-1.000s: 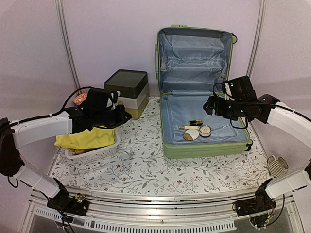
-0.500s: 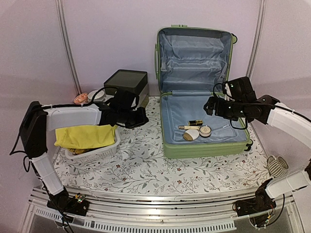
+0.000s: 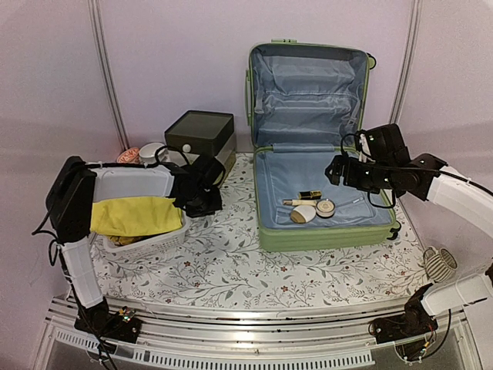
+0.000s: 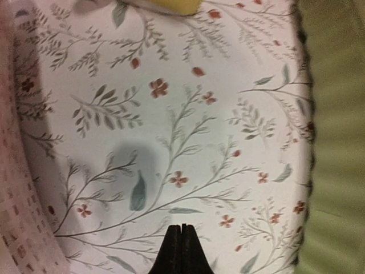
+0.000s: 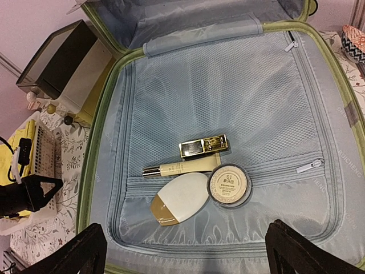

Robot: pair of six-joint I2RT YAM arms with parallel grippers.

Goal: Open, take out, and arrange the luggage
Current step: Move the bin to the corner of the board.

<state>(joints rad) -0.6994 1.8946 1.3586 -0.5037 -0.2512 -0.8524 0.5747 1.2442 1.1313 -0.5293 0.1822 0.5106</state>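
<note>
I see L pincer (image 4: pixel 181 242) shut, empty, over the flowered surface (image 3: pixel 231 270) beside the luggage (image 3: pixel 323 237). R pincer (image 5: pixel 183 240) wide open, holding nothing, above the luggage, which lies open at surface's back right. R wrist cam shows print on round compact (image 5: pixel 229 185); top cam doesn't.

**A staged robot test booth**

Plain lilac wall panels (image 3: pixel 177 62) joined by grey metal poles (image 3: pixel 108 69) enclose a table under a white floral-print cloth (image 3: pixel 223 270). A silver aluminium rail (image 3: pixel 254 312) edges it, probably a lab cell.
</note>
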